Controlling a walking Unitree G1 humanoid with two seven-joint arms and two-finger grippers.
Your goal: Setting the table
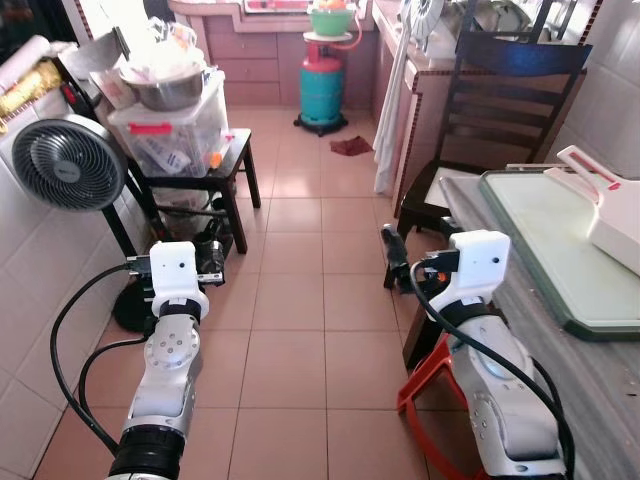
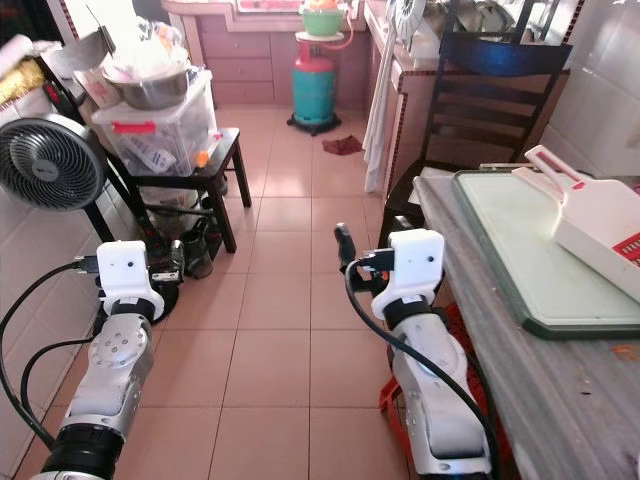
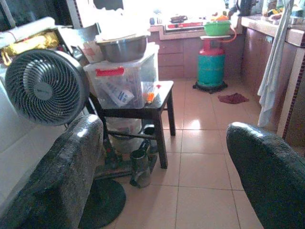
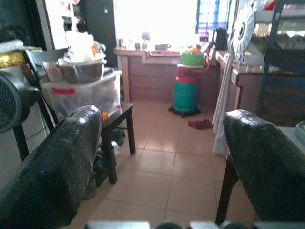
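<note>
Ahead, left gripper [image 3: 162, 157] fingers wide, right gripper [image 4: 162, 157] fingers wide, counter [image 1: 590, 380] cropped.

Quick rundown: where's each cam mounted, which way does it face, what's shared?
Left eye: head, forward and down; both silver arms, grey stone counter.
Right eye: same, shifted; white plastic scoop.
Left wrist: along the open left pincer; round grey fan.
Right wrist: along the open right pincer; dark wooden chair.
Shared: teal gas cylinder, clear storage box.
</note>
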